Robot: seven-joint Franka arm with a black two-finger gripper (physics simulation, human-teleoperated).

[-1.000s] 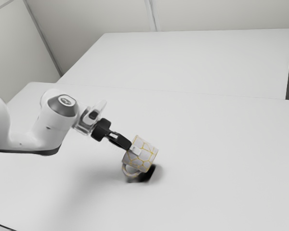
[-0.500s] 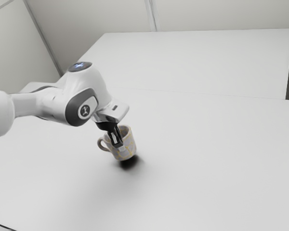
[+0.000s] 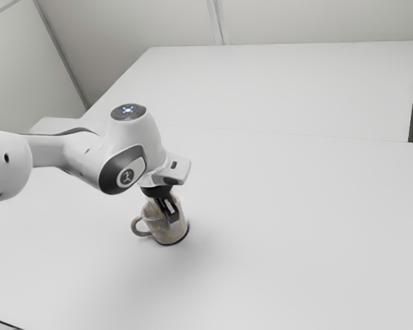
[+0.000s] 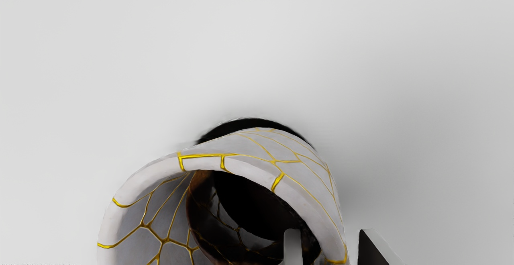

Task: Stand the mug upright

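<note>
Exterior view: a pale, gold-veined mug is pictured at the table, its mouth turned up and its body upright or nearly so, beneath the black gripper. Whether its base is set fully flat cannot be told. The handle is pointed toward the exterior view's left, the side from which the white arm is extended. Dark shadow is cast along the foot of the mug. In the wrist view, the gripper is seen parted around the mug's wall: one finger is placed inside the mouth, the other outside, with gaps left between both tips and the wall. Behind, a second white surface is backed by pale walls.
</note>
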